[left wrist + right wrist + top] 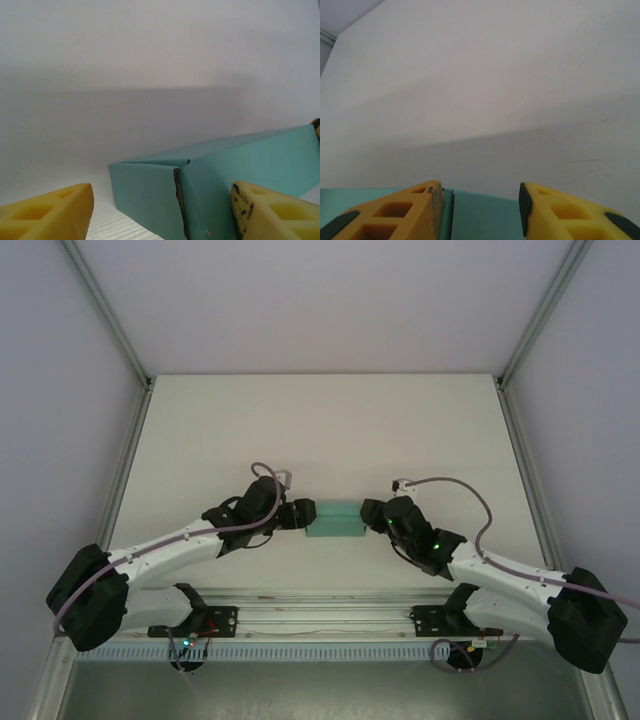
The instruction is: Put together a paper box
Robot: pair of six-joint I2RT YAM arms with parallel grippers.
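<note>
The box (335,520) lay on the counter (320,430) between the arms, left fingers (55,212) open astride its end flap (147,200), right fingers (405,210) parted, grip unclear; the step looked like closing that flap, needing an inward push.

Illumination is diffuse, even and moderately bright over the white worktop (320,420), without glare. Broad soft-edged shadow bands cross the wrist views. The top view carries a cool violet cast. The left tool (162,212) renders slightly soft at its yellow fingers (55,212).
</note>
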